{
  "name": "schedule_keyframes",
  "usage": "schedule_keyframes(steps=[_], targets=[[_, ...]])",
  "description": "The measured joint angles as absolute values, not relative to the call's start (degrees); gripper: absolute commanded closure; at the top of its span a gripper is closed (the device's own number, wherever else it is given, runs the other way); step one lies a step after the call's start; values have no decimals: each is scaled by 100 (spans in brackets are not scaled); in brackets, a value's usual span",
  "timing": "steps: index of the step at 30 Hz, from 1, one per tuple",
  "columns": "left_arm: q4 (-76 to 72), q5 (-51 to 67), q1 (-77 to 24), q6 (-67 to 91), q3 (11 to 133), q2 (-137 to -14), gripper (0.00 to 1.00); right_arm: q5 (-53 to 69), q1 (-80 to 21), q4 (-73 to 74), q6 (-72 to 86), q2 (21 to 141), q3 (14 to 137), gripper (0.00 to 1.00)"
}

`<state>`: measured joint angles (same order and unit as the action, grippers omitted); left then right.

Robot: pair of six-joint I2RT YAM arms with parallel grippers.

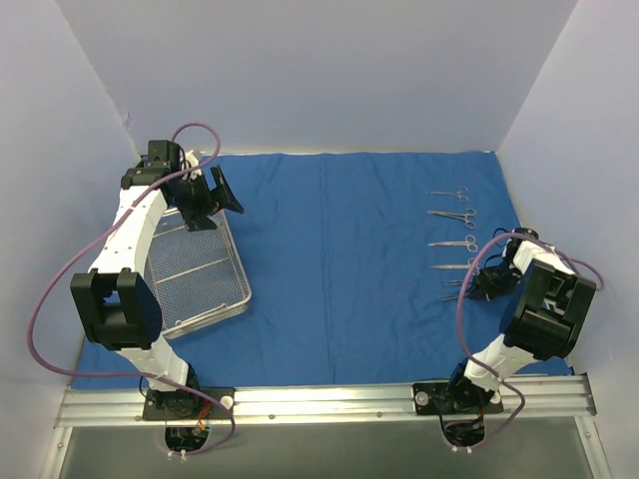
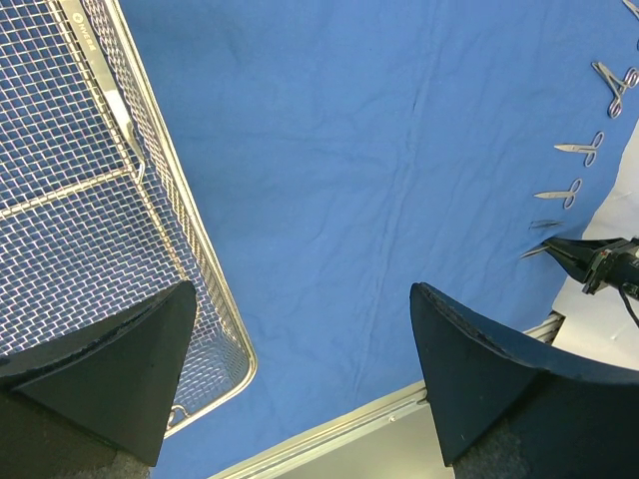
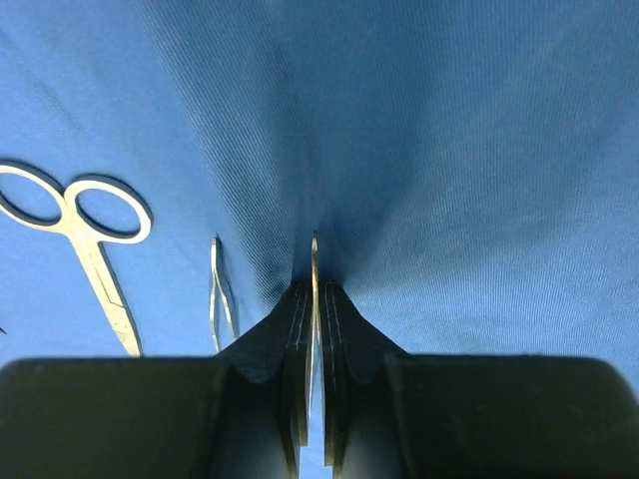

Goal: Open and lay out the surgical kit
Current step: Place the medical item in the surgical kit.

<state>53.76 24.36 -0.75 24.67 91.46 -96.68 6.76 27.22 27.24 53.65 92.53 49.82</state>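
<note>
The royal-blue cloth wrap (image 1: 339, 259) lies spread flat over the table. The silver wire-mesh tray (image 1: 243, 274) rests on its left part, with a slim silver instrument in it along its right side. Several thin silver instruments (image 1: 454, 212) lie in a column at the right. My left gripper (image 1: 215, 205) hangs open above the tray's far end; in the left wrist view the tray rim (image 2: 170, 190) runs under its left finger. My right gripper (image 3: 315, 299) is shut on a thin silver instrument (image 3: 315, 264), seen edge-on, low over the cloth (image 3: 479, 180) at the near end of the column.
Scissors (image 3: 85, 215) and slim tweezers (image 3: 220, 294) lie just left of the held instrument. White walls enclose the table on three sides. A metal rail (image 1: 329, 399) runs along the near edge. The cloth's right edge (image 1: 519, 230) is close to the instruments.
</note>
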Motion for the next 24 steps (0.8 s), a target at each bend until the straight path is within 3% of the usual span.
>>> schedule_keyframes(steps=[6,24], targets=[[5380,2436,-67,2482,9146,-9719,3,696,2689,2696,5470,9312,5039,78],[5349,2475,-64,2486,8967,-9747,4,421,2856,2982,5153,9076,4960,68]])
